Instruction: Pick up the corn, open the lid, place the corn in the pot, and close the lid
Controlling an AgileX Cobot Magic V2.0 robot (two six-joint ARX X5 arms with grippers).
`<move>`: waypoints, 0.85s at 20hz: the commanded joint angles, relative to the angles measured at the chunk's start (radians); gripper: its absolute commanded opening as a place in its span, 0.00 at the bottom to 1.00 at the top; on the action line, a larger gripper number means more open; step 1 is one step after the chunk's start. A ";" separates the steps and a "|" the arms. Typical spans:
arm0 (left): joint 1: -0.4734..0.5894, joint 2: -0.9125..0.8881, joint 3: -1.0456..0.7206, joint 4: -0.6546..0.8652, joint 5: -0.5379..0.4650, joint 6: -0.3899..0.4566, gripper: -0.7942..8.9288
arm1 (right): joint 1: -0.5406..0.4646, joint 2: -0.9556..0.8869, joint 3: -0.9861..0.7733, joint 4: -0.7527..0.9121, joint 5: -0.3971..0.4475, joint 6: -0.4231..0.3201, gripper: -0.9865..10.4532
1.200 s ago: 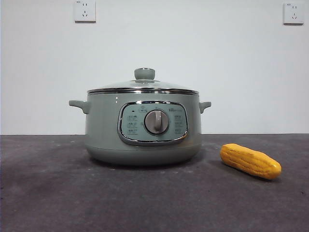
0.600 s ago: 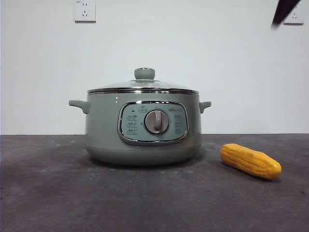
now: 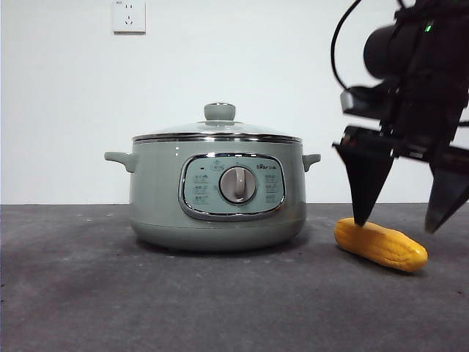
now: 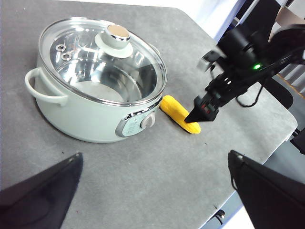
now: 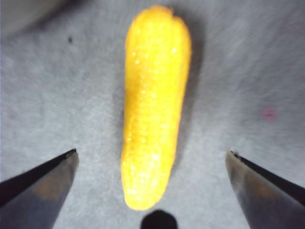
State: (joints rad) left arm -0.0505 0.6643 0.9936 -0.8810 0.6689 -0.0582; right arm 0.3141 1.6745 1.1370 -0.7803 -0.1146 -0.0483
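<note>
The corn (image 5: 153,107) lies lengthwise on the grey worktop (image 5: 248,76), its bright yellow kernel rows catching the light and one rounded end close to the camera. The right gripper (image 5: 151,164) hangs above it with its two black jaws spread wide, one on each side of the cob and both clear of it. A dark shadow edges the cob along one side. A faint pinkish speck (image 5: 269,113) marks the worktop well off to the side.
</note>
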 commanded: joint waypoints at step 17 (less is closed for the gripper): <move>-0.012 0.044 0.001 0.024 0.019 0.007 0.67 | 0.007 0.042 0.001 -0.041 -0.046 -0.012 0.07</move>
State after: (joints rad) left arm -0.0612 0.7086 0.9936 -0.8646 0.6823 -0.0582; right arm 0.3195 1.7325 1.1370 -0.8230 -0.1574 -0.0505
